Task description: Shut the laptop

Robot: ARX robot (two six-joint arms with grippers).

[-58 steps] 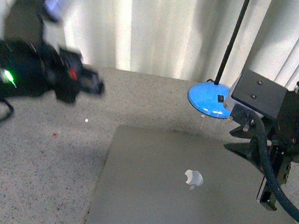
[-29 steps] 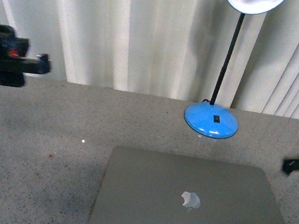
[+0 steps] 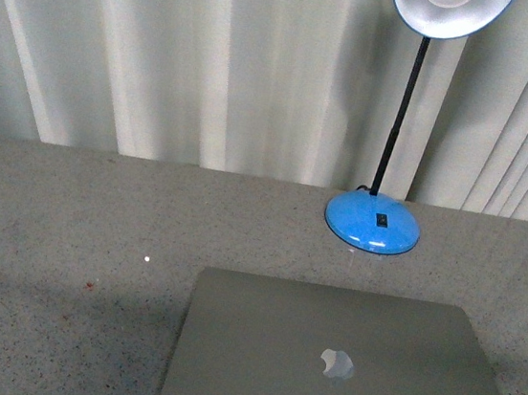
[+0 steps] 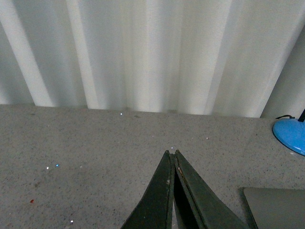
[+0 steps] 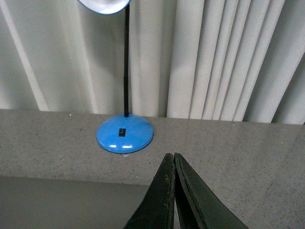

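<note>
1 of 1 steps looks done | laptop [image 3: 264,352] lid flat down, logo up, on bench [image 3: 67,231] near blue lamp base [image 3: 374,222] | left fingers [image 4: 161,195] pressed together, empty | right fingers [image 5: 159,198] same | no arm over laptop | todo: nil

Cut off by edges or tucked out of sight

Front view: laptop [image 3: 274,353] chopped by the bottom edge, its inside hidden under the shut lid; lamp shade [image 3: 449,10] clipped at the top. Left wrist view: just a corner of the laptop, just part of the blue lamp base [image 4: 290,136], left gripper [image 4: 173,153] running off the edge. Right wrist view: shade nearly all out of the picture, laptop cut off, right gripper [image 5: 170,156] cut off too.
</note>
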